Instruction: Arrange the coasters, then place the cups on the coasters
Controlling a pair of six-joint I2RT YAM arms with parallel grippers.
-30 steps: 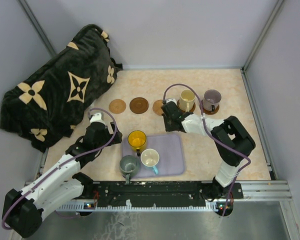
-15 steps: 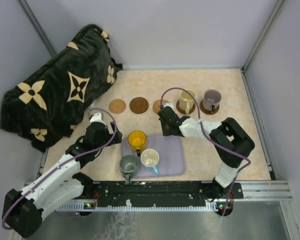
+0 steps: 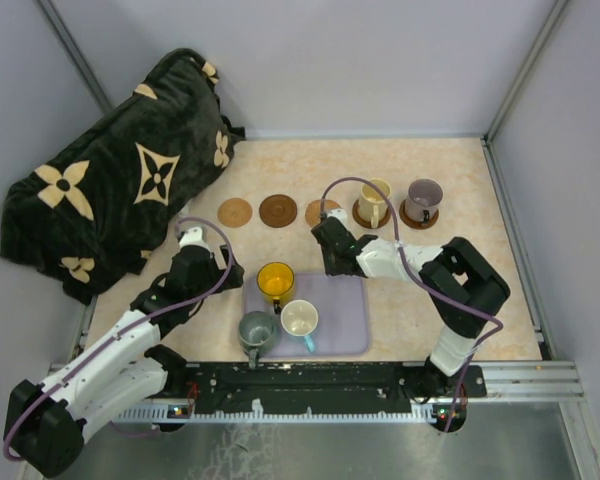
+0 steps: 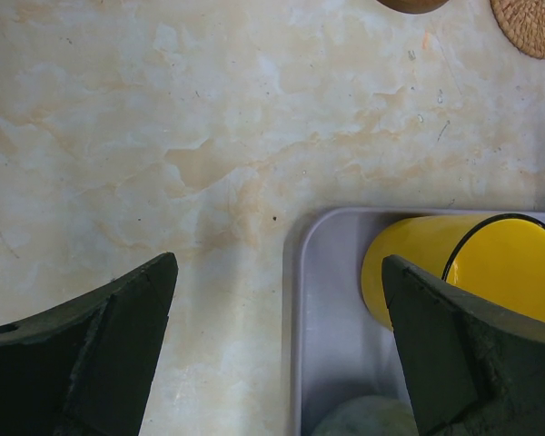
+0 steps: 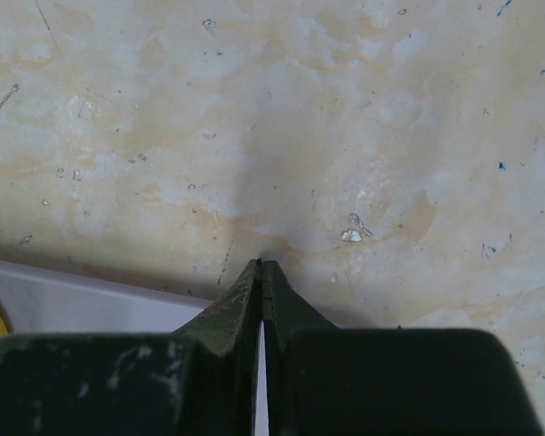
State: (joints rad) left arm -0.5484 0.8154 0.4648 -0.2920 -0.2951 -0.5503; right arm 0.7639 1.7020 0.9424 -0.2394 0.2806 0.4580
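left gripper (image 4: 277, 272) is spread wide with nothing between the fingers, hovering over the table (image 4: 163, 136) at the far-left corner of the tray (image 4: 295, 300). the yellow cup (image 4: 418, 272) stands just inside that corner, and one finger (image 4: 454, 354) crosses in front of it in the wrist view.

right gripper (image 5: 262, 265) is pressed tight together, pinching nothing. its tip is over bare table just past the tray's far edge. from the top view i see it sitting between the tray and the row of coasters.

coasters run in a line across the far side. the tan coaster (image 3: 235, 212) and the brown coaster (image 3: 278, 210) are both bare. the third coaster (image 3: 315, 213) is partly hidden behind my right arm, so i can't tell much about it. the cream cup (image 3: 374, 198) stands on the fourth coaster (image 3: 361, 217). the purple cup (image 3: 424, 195) stands on the fifth coaster (image 3: 412, 220).

three cups are on the tray. the yellow one is far-left, the white cup (image 3: 300, 317) with its blue handle is nearer me, and the grey-green cup (image 3: 257, 327) is at the near-left corner. white and grey-green are just beside each other.

a black blanket (image 3: 120, 180) with tan flowers lies heaped at far left.
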